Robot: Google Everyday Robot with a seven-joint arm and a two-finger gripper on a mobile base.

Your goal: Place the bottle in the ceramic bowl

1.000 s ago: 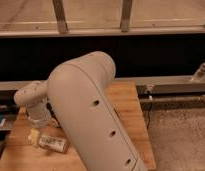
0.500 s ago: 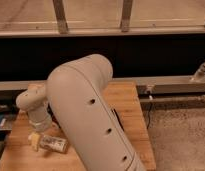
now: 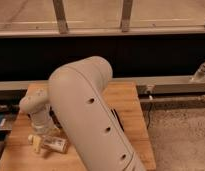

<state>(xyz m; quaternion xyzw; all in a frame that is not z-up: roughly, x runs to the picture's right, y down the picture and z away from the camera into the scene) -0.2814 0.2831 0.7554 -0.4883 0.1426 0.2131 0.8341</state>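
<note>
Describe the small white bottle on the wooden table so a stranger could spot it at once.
Find the light wooden table, then its near left corner, left of the robot's bulky beige arm. Just below the gripper lies the small white cylindrical bottle, on its side. Its pale yellowish cap sets it apart.

Bulky arm (image 3: 91, 117) bent across foreground, wrist (image 3: 36, 104) low at left; pincer (image 3: 45, 138) pointing down, lower left.

Wooden table (image 3: 129, 102), speckled floor (image 3: 182, 141), dark wall panel (image 3: 96, 54) (perhaps glazing (image 3: 91, 12) above), warm light
</note>
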